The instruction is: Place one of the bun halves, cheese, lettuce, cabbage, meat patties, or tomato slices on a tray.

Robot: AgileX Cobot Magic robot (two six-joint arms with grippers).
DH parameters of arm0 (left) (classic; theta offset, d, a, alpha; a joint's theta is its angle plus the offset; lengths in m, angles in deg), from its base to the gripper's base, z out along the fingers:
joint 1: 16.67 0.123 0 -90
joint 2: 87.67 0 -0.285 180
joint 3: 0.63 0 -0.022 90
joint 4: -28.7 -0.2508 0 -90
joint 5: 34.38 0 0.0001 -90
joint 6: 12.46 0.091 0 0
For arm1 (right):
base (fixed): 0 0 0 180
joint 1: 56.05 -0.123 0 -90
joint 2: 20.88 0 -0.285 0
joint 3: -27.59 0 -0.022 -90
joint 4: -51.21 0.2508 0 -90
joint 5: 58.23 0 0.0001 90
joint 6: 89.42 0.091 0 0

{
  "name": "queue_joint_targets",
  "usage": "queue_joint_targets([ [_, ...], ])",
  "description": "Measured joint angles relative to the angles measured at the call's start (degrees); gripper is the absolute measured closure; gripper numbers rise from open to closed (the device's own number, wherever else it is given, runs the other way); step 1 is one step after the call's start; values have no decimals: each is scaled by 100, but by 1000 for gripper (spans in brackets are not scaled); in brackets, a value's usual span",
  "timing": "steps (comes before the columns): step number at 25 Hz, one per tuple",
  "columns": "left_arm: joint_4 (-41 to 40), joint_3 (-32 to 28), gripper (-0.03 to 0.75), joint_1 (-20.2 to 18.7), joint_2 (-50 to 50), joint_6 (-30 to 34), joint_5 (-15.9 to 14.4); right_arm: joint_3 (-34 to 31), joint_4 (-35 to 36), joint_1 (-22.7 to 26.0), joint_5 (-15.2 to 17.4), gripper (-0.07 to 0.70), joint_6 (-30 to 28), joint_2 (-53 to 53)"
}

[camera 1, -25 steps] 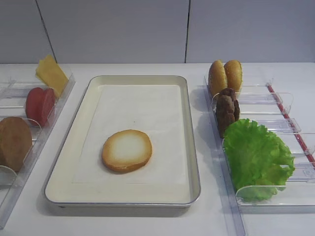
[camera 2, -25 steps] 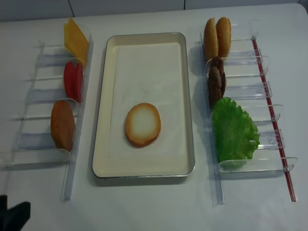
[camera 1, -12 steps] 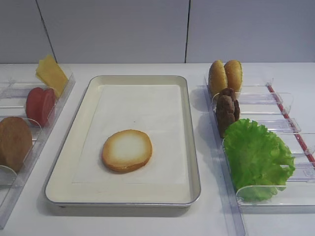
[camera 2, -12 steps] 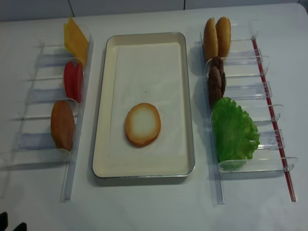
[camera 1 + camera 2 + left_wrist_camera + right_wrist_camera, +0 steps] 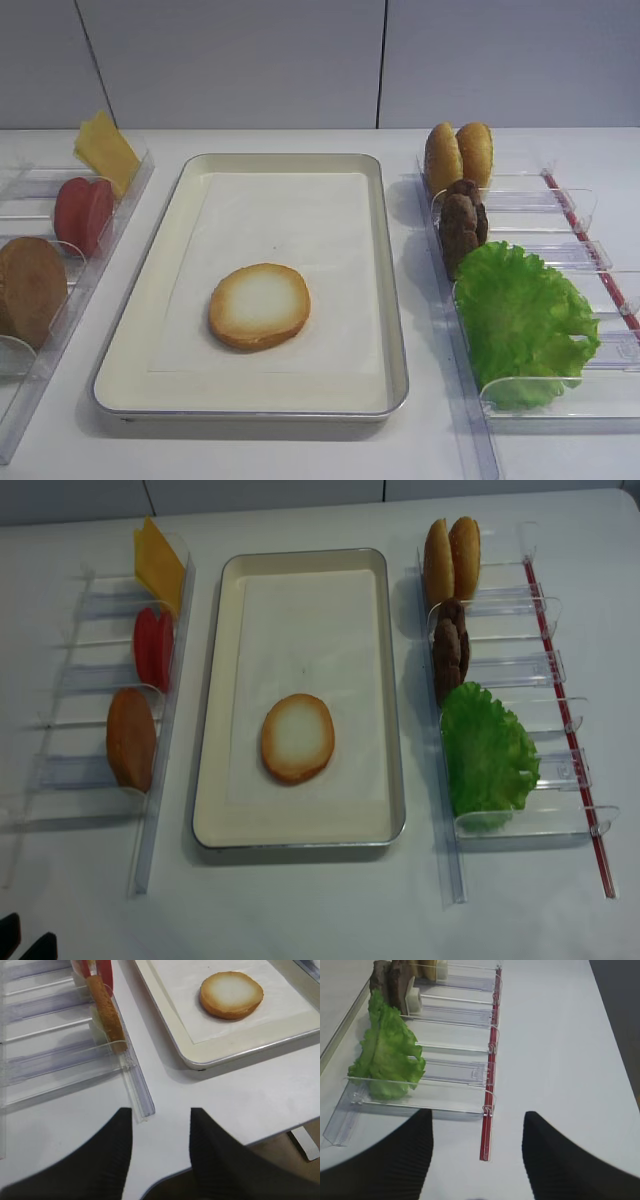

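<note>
1 bun half [image 5: 259,306] is already laid flat, cut face up, on the tray [image 5: 140,330]. Left gripper [image 5: 160,1150] and right gripper [image 5: 477,1152] are parted, empty; clearance should be maintained.

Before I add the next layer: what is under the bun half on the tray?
The bun half lies on the white paper liner inside the tray. Whatever is directly beneath it is covered.

Bright, even overhead light; soft shadows hug the tray [image 5: 390,300]. The lower wrist frames blur; the overhead realsense view looks slightly hazy.
</note>
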Motion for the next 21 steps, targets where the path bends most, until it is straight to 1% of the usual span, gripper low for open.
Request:
queue_joint_targets([
  [2,11,0,438,155,0,-3,0,0,0,0,0,232,0,0],
  [6,11,0,440,866,0,-13,0,0,0,0,0,232,0,0],
  [9,11,0,440,1283,0,-13,0,0,0,0,0,232,0,0],
  [11,11,0,440,1353,0,-24,0,0,0,0,0,232,0,0],
  [21,11,0,440,1353,0,-24,0,0,0,0,0,232,0,0],
])
